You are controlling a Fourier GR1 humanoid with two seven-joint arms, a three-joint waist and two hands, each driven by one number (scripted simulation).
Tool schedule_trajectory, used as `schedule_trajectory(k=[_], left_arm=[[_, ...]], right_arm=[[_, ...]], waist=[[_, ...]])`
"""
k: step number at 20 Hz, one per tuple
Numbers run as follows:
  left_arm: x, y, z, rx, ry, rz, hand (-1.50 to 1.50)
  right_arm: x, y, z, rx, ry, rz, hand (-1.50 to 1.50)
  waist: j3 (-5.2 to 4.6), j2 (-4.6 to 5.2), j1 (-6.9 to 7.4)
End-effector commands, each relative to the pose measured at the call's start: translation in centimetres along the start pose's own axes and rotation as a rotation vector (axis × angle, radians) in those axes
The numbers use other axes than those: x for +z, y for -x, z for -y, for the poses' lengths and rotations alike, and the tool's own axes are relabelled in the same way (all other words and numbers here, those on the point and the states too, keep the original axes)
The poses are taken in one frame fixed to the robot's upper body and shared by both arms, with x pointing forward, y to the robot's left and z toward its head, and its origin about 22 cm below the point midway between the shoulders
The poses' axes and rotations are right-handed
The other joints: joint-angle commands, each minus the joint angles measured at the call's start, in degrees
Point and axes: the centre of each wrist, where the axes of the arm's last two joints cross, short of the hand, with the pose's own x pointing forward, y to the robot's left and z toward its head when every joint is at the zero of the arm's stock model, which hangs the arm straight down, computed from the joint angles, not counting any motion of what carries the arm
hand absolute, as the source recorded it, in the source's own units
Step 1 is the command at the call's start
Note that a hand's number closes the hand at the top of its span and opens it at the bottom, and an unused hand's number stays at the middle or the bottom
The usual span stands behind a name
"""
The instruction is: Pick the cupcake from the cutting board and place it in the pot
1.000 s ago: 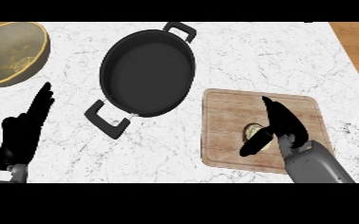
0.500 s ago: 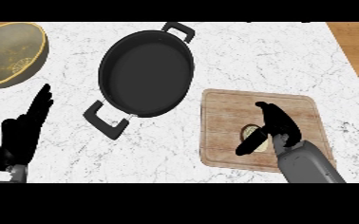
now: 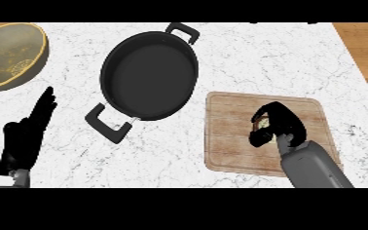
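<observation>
- While the right hand curls over the cupcake, only a pale sliver of the cake shows between thumb and fingers. The rest is hidden under the black palm.
- Head view, the task's thing: the cupcake is near the middle of the wooden cutting board. Whether it has left the wood cannot be told.
- Head view, the goal: the black pot lies up and to the left on the marble counter. It holds nothing, and its rim is near the board's upper-left corner.
- Head view, the other side: the left hand rests at the lower left edge, fingers straight and together, holding nothing. A brass-coloured bowl sits at the upper left, well apart from the pot.
- Risk, as I judge it: a cupcake is soft and top-heavy, so fingers closing unevenly could squash it or tip it on its side.
- A low carry could clip the pot's rim and knock the cake loose.
- Letting go before the hand is over the pot's floor would land the cake on the counter between board and pot.
</observation>
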Motion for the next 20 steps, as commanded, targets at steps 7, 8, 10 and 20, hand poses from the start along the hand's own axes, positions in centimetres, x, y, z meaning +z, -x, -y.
schedule_trajectory(k=[7,8,10,20], left_arm=[[-0.6,-0.8,2.0,-0.023,0.092,0.04,0.0],[-1.4,-1.9,1.8,-0.02,0.093,0.07,0.0],[-1.6,-2.8,3.0,-0.021,0.136,0.108,0.0],[-2.3,-2.9,3.6,-0.026,0.141,0.07,0.0]], right_arm=[[9.0,-11.5,-7.3,0.176,0.029,0.311,1.5],[9.9,-12.2,-7.6,0.232,0.045,0.382,1.5],[11.0,-13.7,-7.8,0.281,0.102,0.471,1.5],[15.4,-19.8,-6.5,0.31,0.599,0.546,1.5]], waist=[[0.26,1.01,6.86],[0.19,1.37,8.42],[0.18,1.73,10.44],[0.04,0.29,9.8]])
